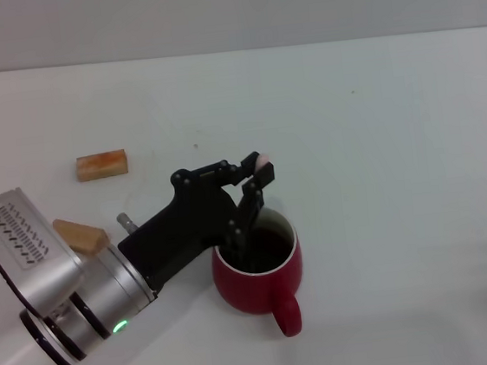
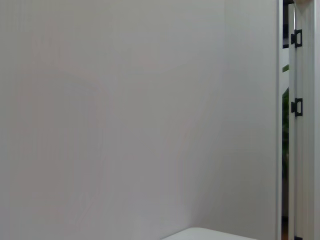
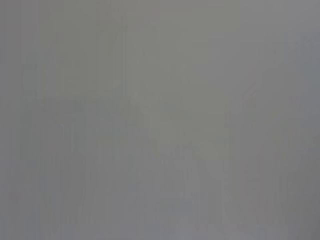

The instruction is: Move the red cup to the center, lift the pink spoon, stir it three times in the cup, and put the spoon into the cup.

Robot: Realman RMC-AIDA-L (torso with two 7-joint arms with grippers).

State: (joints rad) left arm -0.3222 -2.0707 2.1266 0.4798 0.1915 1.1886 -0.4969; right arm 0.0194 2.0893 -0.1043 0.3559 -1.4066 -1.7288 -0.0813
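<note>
Red cup [image 1: 259,277] upright on bench [image 1: 378,133], near middle, handle toward robot. Left gripper [image 1: 251,186] above cup rim, fingers closed on pink spoon [image 1: 260,160], lower end dipping into cup. Judged about to release spoon into cup. Right gripper unseen.

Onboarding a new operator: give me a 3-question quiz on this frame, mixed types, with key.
1. True or false: the red cup lies tipped on its side.
2. Which hand is over the cup? A) left B) right C) both
3. Fill in: the pink tip showing at the left hand belongs to the ____.

Key:
1. False; it stands upright, handle towards the robot.
2. A; the right hand is out of view.
3. Spoon; its pink end pokes up above the fingers, the rest is hidden. Two wooden blocks lie to the left, apart from the cup.
</note>
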